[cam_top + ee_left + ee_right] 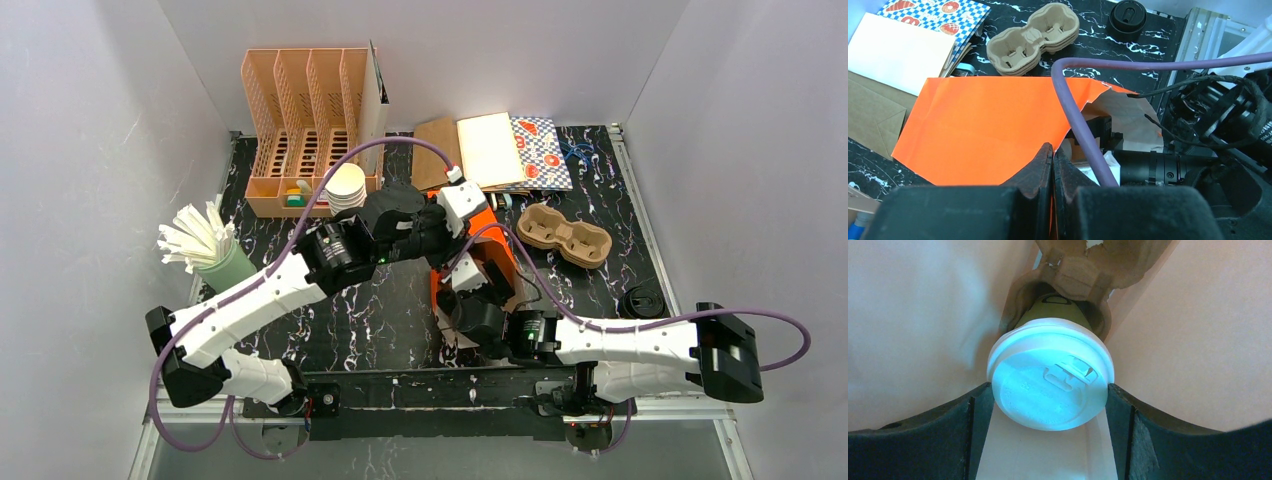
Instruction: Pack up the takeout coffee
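An orange paper bag [500, 262] lies mid-table, its mouth towards the arms. My left gripper [1053, 150] is shut on the bag's [988, 125] upper mouth edge and holds it up. My right gripper [1049, 390] is inside the bag, its fingers [975, 415] against both sides of the white lid [1050, 385] of a dark green cup [1048, 310]. That cup sits in a brown pulp carrier [1083, 270] deeper in the bag. In the top view the bag hides the right fingers. A stack of black cup [640, 300] lids lies on the table at the right and shows in the left wrist view [1128, 17].
A stack of empty pulp carriers [565, 235] lies right of the bag. Flat paper bags [490, 150] lie at the back. A wooden organizer [300, 120], a stack of white cups [345, 185] and a straw holder [205, 245] stand at the left.
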Tool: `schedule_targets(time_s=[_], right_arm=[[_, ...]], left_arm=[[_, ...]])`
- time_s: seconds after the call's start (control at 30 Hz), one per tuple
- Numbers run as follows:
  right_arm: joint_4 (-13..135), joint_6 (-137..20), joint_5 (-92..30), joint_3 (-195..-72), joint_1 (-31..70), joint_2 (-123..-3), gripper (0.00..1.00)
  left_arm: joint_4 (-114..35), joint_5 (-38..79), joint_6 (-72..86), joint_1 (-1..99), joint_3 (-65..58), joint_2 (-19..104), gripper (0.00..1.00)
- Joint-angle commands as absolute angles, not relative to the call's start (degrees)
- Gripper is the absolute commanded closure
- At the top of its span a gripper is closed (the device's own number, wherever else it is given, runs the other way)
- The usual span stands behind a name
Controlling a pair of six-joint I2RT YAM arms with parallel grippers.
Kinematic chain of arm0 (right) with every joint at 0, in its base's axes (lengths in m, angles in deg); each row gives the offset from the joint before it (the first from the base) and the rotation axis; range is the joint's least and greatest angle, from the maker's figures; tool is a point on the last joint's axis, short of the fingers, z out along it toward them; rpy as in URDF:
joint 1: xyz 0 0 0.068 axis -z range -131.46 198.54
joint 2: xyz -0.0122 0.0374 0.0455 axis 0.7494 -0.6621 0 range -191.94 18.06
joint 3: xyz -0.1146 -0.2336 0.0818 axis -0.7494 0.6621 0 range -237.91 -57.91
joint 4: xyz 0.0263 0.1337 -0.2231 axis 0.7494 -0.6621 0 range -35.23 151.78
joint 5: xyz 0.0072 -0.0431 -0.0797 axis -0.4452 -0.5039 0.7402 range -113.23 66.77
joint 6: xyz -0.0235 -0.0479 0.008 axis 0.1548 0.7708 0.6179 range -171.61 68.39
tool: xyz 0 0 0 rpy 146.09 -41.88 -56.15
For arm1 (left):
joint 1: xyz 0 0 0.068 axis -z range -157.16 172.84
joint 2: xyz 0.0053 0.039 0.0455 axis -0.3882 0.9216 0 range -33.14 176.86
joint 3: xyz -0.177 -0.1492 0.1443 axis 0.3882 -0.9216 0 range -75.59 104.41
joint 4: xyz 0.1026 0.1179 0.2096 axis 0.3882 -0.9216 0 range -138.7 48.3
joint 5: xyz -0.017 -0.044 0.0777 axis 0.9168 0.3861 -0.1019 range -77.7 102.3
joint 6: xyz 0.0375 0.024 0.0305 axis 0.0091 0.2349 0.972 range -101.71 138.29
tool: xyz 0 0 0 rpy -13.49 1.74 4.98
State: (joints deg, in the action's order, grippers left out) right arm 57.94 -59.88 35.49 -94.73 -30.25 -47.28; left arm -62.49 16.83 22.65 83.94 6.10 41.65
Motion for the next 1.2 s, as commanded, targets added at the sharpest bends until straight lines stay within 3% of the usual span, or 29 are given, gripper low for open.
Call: schedule_targets(time_s=[0.0,0.43,0.67,1.17], right_arm=[[56.1,-60.05,34.15,-99.8,-30.47,-46.71,0.69],[27.16,-79.43,26.65,-114.37,-29.64,-49.53,0.71],[17.76,-85.42,21.8,-119.05,-29.25,-51.04,0.71],[2.03,-89.14,10.66,-131.51,-29.17,-58.85,0.7]], left_arm=[[-61.53,20.58,18.87,82.13,10.47,42.25,1.0],[-67.2,27.36,8.46,78.59,18.62,46.51,1.0],[-78.6,25.89,4.59,78.56,27.24,51.98,1.0],[-80.13,26.18,-4.9,75.8,24.08,54.57,1.0]])
